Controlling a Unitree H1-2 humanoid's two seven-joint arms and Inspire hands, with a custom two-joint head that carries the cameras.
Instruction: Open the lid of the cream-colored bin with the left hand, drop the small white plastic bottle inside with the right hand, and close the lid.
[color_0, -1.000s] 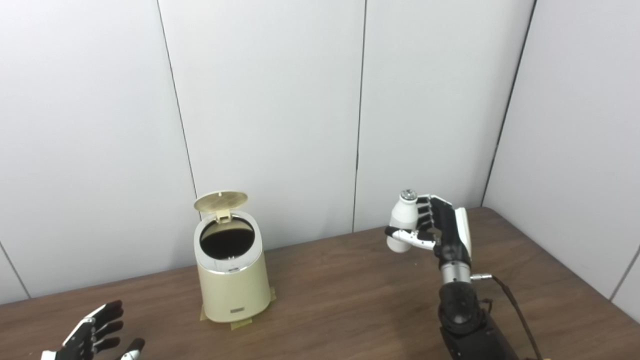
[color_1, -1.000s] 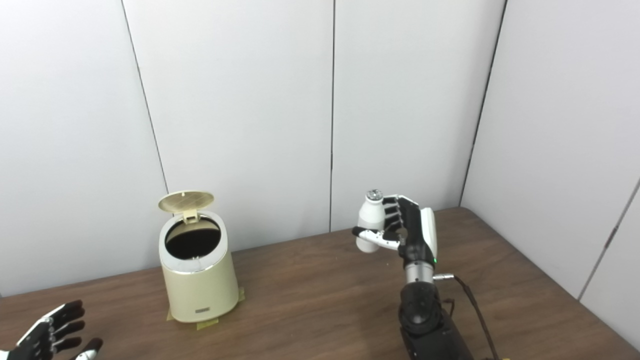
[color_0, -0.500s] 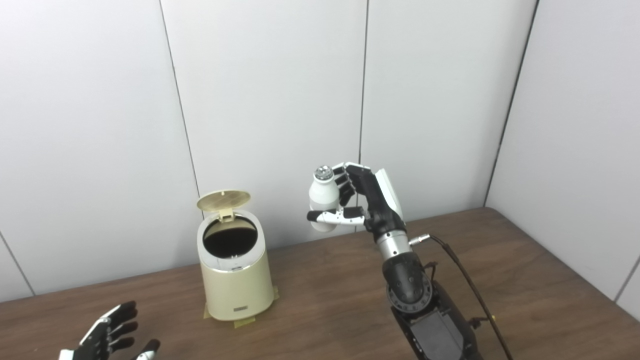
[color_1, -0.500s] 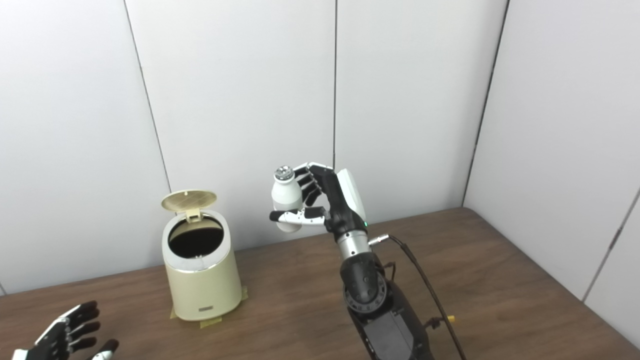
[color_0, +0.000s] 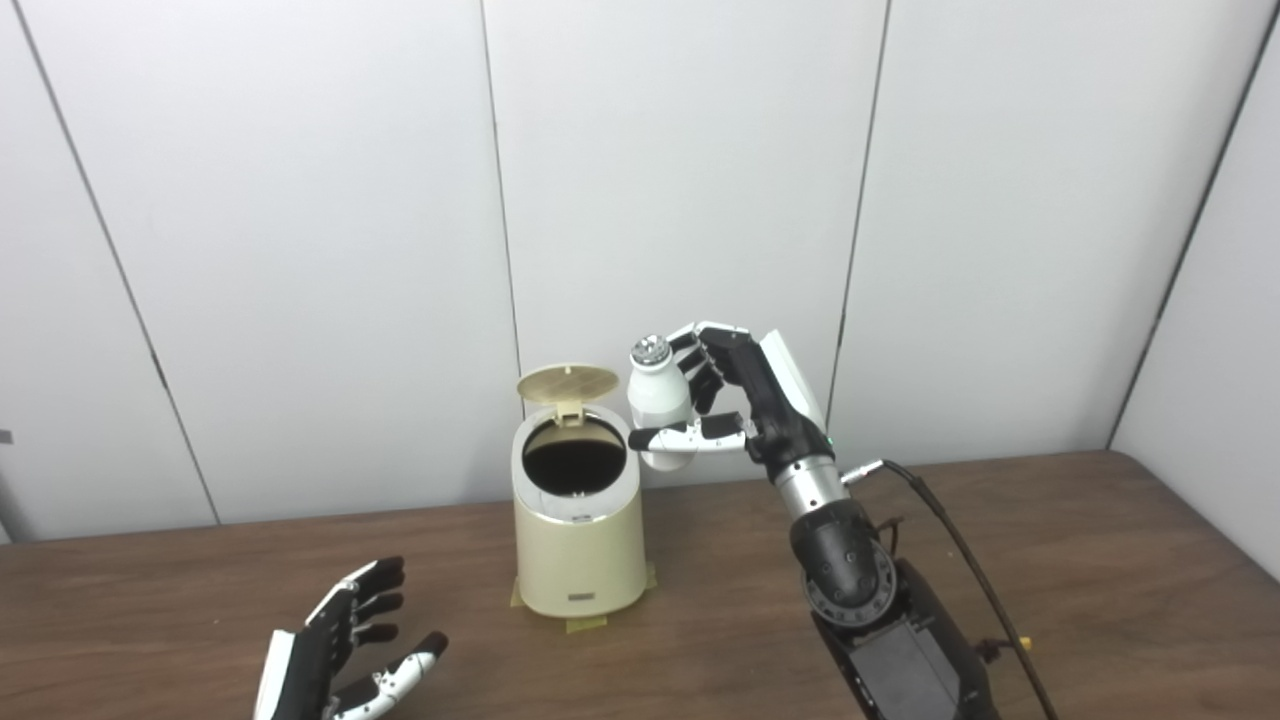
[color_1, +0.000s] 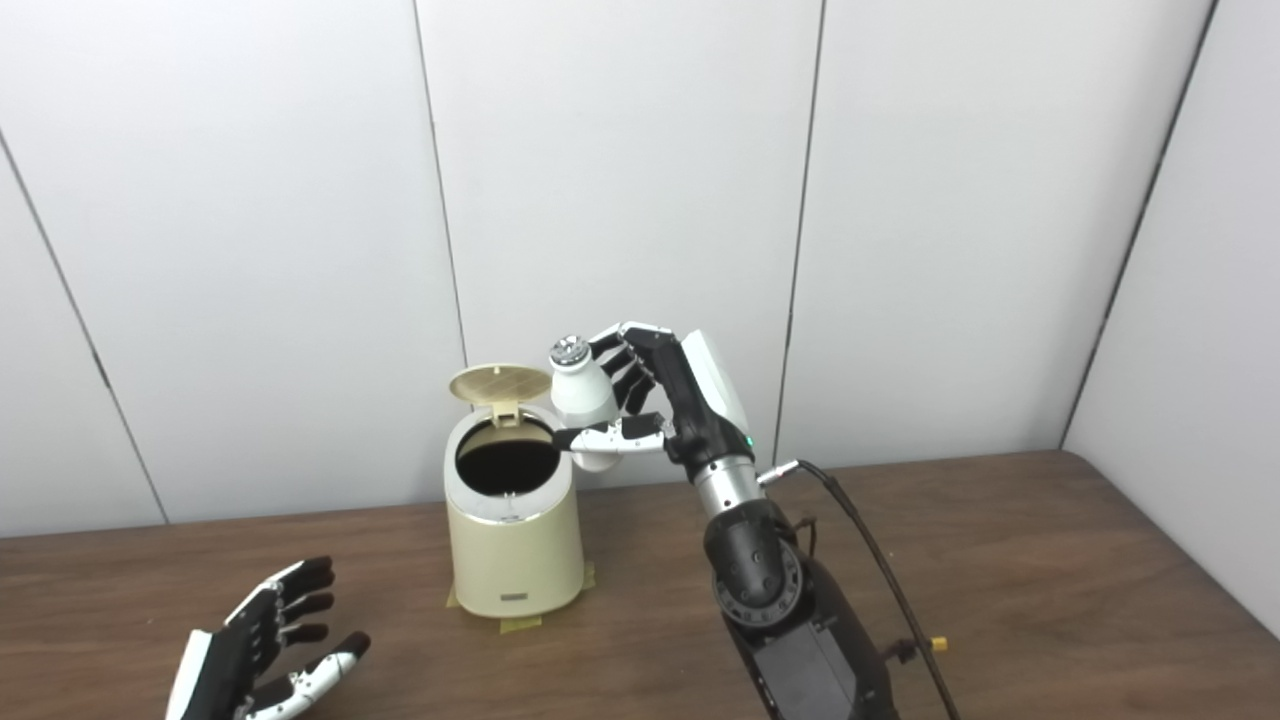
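Status check, both head views.

Lid (color_0: 567, 382): already up, hinged back at the rear of the cream-colored bin (color_0: 580, 545); dark opening fully exposed. Opening step reads as done.

Bin stands upright on the brown counter (color_0: 1050, 540), near the back wall, with tape tabs (color_0: 585, 624) showing under its front edge.

Right hand (color_0: 735, 405): fingers and thumb wrapped around the small white plastic bottle (color_0: 657, 405), silver cap up, bottle roughly upright. The bottle is in the air, just beside the bin's upper right rim and a little above it. In the left eye view it sits to the right of the opening; in the right eye view it overlaps the rim edge. Judgement: not yet centred over the mouth, so a release here could strike the rim or fall outside.

Left hand (color_0: 340, 660): low over the counter at front left, well apart from the bin, fingers spread, holding nothing.

Progress estimate: about halfway.
- done: lid open, bottle picked up and carried to the bin
- left: shift the bottle over the opening, let go, pull the right arm clear, bring the left hand across to push the lid shut

Cable (color_0: 960, 560) along the right forearm hangs free of the bin.
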